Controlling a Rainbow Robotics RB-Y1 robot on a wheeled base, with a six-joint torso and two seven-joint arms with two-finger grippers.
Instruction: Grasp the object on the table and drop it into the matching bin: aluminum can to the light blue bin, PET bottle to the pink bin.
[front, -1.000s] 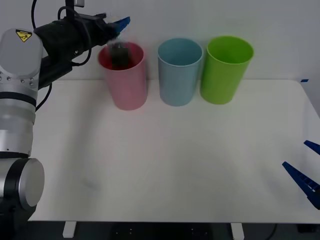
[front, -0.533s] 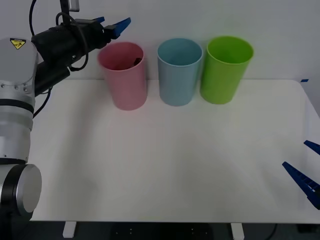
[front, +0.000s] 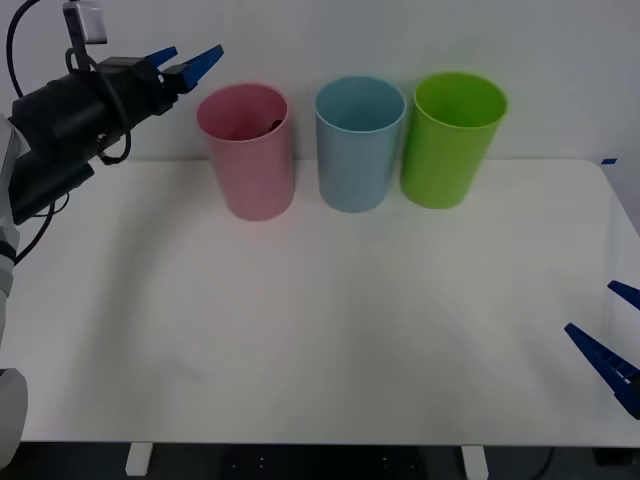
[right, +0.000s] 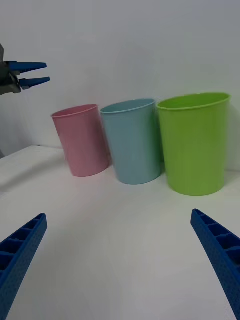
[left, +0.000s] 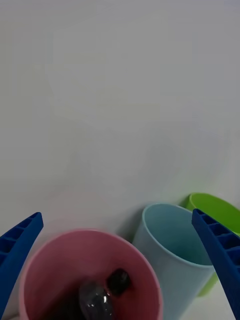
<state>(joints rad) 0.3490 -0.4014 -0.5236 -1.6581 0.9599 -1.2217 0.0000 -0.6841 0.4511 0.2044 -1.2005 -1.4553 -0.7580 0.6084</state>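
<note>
The PET bottle (left: 102, 294) lies inside the pink bin (front: 246, 150), its black cap showing in the left wrist view; from the front a dark bit (front: 272, 126) peeks over the rim. The pink bin (right: 82, 140) (left: 90, 270) stands leftmost at the back of the white table (front: 330, 320). Beside it is the light blue bin (front: 358, 142) (right: 132, 140) (left: 172, 250). My left gripper (front: 185, 62) (right: 27, 72) hangs open, high and just left of the pink bin, holding nothing. My right gripper (front: 612, 350) is open, held well above the table's right edge.
A green bin (front: 455, 136) (right: 195, 142) stands right of the light blue one, the three in a row against the white wall. The table's middle and front stretch out bare white.
The bottle left the left gripper and dropped into the pink bin. The left arm then drew back to the left, away from the bin's rim. The right arm stayed still.
</note>
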